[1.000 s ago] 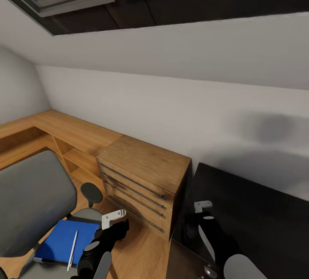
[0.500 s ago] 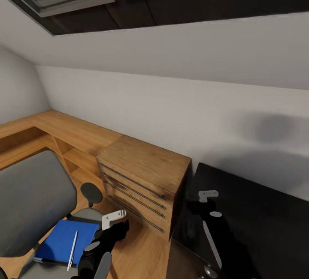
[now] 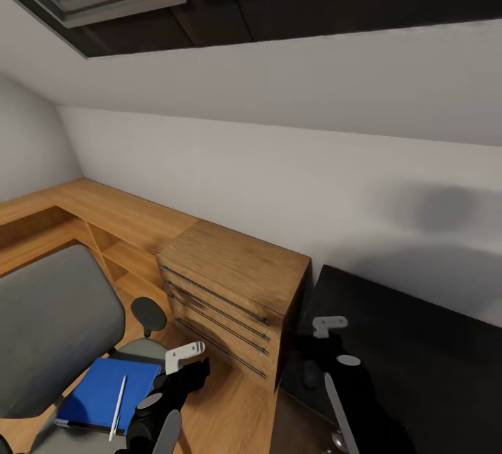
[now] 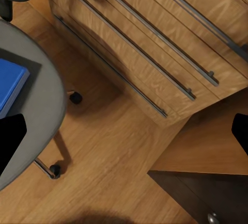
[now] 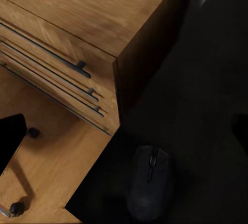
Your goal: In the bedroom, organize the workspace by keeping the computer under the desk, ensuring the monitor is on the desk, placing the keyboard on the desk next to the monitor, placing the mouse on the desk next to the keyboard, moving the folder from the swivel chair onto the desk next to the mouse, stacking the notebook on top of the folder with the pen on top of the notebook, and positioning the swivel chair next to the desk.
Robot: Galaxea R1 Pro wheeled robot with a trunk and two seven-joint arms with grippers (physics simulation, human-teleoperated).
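Two arms reach forward in the head view. The left gripper (image 3: 187, 365) hangs just beside the front edge of the swivel chair (image 3: 52, 321), above the wood floor (image 3: 230, 412); its fingers spread wide in the left wrist view, one dark fingertip (image 4: 10, 139) at each side of the picture, with nothing between them. Just to this gripper's left, on the grey seat, lies a blue flat item (image 3: 104, 392), whether folder or notebook cannot be told, with the white pen (image 3: 118, 406) resting on top of it. Ahead of the gripper and slightly to its right stands the low light-wood cabinet (image 3: 233, 286) with long bar handles; one chair castor (image 4: 76, 98) sits on the floor between seat and cabinet.

The right gripper (image 3: 317, 360) hovers over the near left corner of the black desk (image 3: 432, 363), just to the right of the cabinet. Its jaws also stand well apart and grasp nothing. Directly below it, on the desk top, rests the mouse (image 5: 150, 182), dark and low against the dark surface, clear of the fingers; whether the gap is small or large cannot be told. The cabinet's side meets the desk edge beside the mouse.
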